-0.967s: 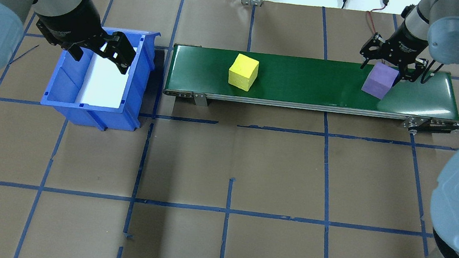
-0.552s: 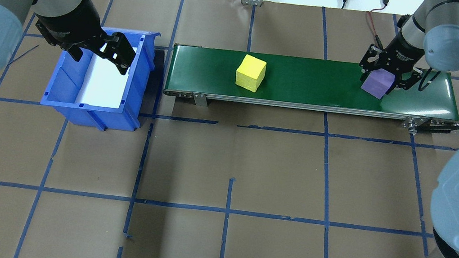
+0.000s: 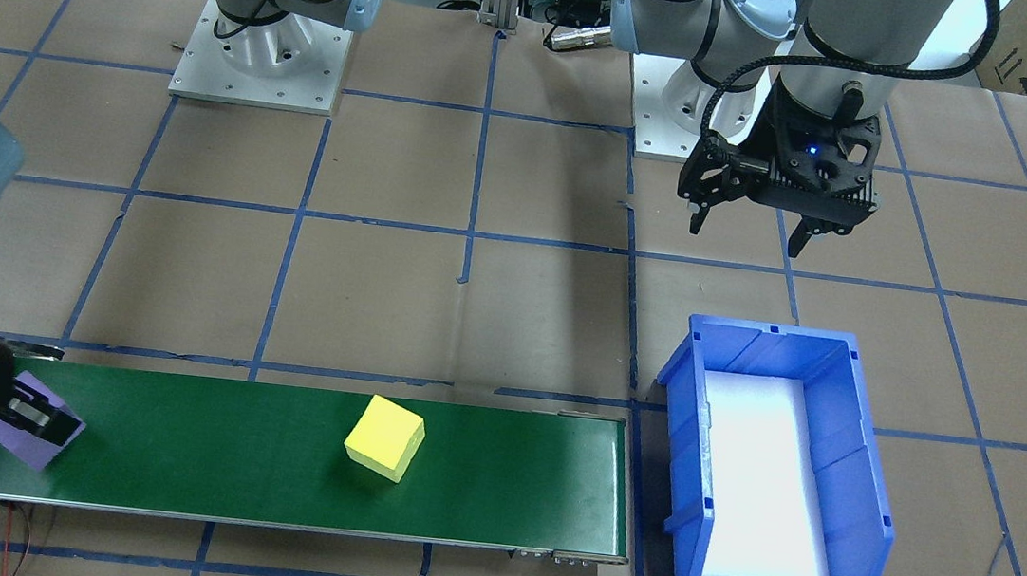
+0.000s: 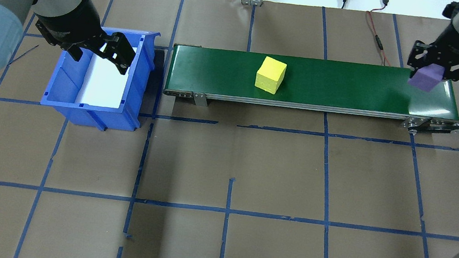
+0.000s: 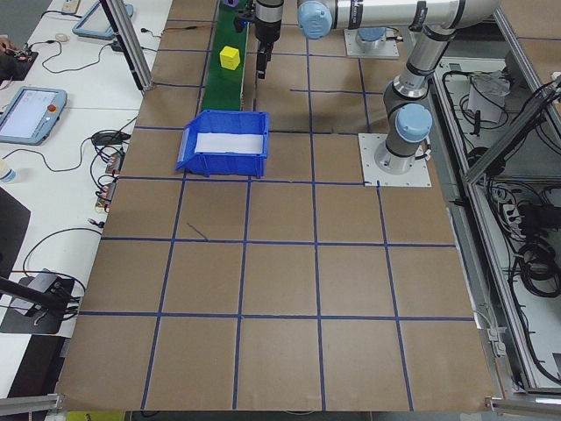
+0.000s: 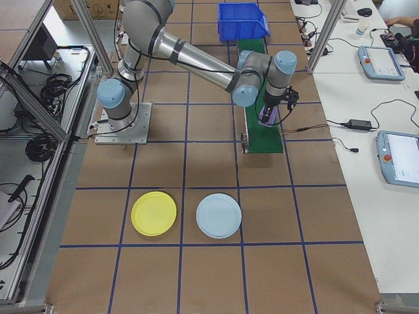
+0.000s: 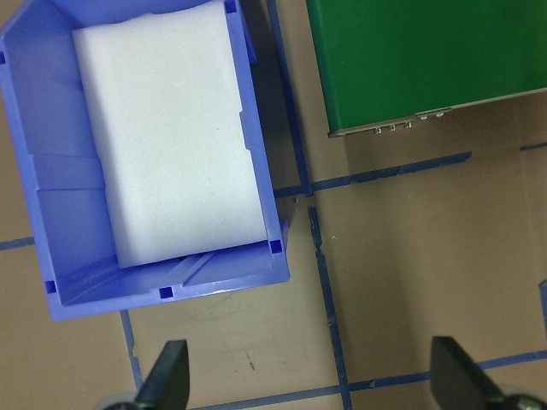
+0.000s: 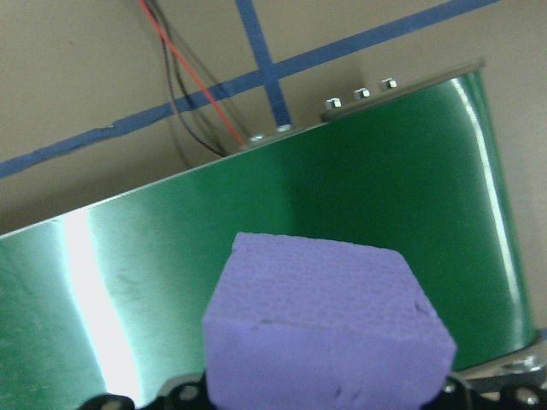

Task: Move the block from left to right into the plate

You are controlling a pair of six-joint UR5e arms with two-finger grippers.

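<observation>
The purple block [image 4: 424, 78] is clamped in the right gripper [image 4: 440, 65] and held above the right end of the green conveyor [image 4: 335, 88]; a yellow block [image 4: 270, 75] is seen mid-belt; the left gripper [image 4: 102, 50] is spread wide over the blue bin [image 4: 140, 70]; the yellow plate [image 6: 154, 213] is seen on the table, well apart from the belt.

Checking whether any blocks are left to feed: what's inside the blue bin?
The blue bin holds only a white foam pad covering its floor; no block lies on it. Whatever is beneath the pad cannot be seen.
</observation>
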